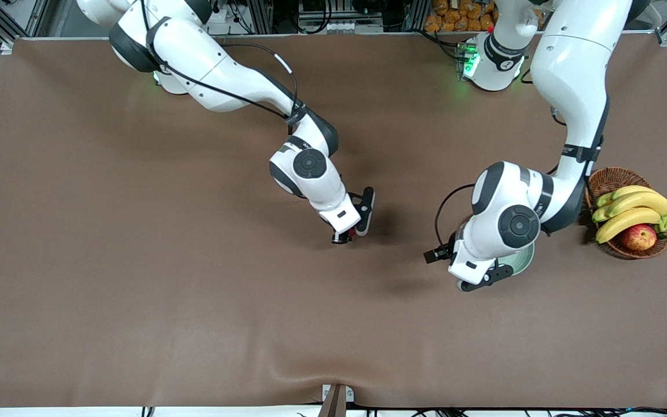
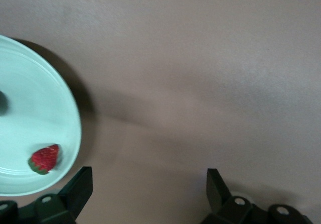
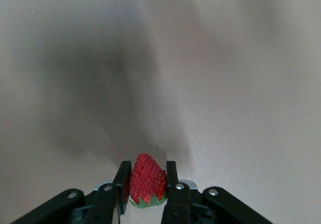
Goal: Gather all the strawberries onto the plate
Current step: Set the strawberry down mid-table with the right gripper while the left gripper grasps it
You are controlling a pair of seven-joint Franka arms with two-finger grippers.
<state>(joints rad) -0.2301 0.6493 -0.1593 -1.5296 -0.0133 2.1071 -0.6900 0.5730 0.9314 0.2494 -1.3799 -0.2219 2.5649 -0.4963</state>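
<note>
Right claw pinches a berry by its sides over the table, at 9 o'clock from the plate. It looks small, light and soft. Left claw waits wide open by the plate.

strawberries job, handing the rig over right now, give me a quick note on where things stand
Right gripper: shut on a strawberry, over bare table near the middle, not yet at the plate.
Left gripper: open, holding nothing, waiting over the table by the plate's edge.
Plate: toward the left arm's end, beside the basket, mostly hidden under the left arm in the front view.
Done: one berry lies in the plate near its rim. A dark spot at the wrist picture's edge may be another; cannot tell.
Left: carry the held strawberry to the plate and release it, then check for any remaining.
</note>
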